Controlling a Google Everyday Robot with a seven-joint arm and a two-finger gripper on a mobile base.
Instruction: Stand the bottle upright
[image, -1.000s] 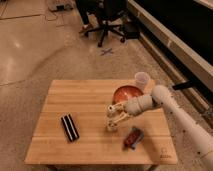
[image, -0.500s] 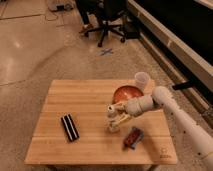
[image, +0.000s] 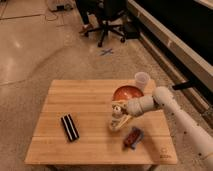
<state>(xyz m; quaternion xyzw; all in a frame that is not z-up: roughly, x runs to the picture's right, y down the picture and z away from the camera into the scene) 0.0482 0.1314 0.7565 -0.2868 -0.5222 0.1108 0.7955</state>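
Observation:
A small pale bottle (image: 118, 117) with a dark cap end stands roughly upright, slightly tilted, near the middle right of the wooden table (image: 85, 100). My gripper (image: 121, 119) is at the bottle, coming in from the right on the white arm (image: 165, 102), and is wide open.
A red bowl (image: 127, 93) sits just behind the gripper, with a clear plastic cup (image: 142, 80) at the table's back right edge. A dark rectangular pack (image: 69, 127) lies at the front left. A red and blue snack bag (image: 133, 137) lies at the front right. An office chair (image: 110, 20) stands far behind.
Hardly anything has changed; the gripper and bottle stay at the same spot on the table.

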